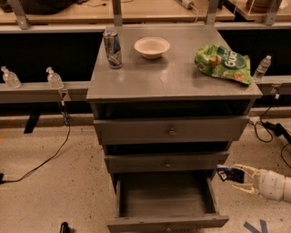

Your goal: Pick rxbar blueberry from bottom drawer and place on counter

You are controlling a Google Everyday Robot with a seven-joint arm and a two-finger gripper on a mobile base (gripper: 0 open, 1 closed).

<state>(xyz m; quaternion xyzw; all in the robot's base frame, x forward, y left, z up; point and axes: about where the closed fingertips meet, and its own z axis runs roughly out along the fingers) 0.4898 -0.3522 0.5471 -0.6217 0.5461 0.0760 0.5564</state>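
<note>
robot lab: workbench (pixel 150 10), floor cables (pixel 43 158), pincer (pixel 229 175) beside bottom drawer (pixel 166 223).
</note>
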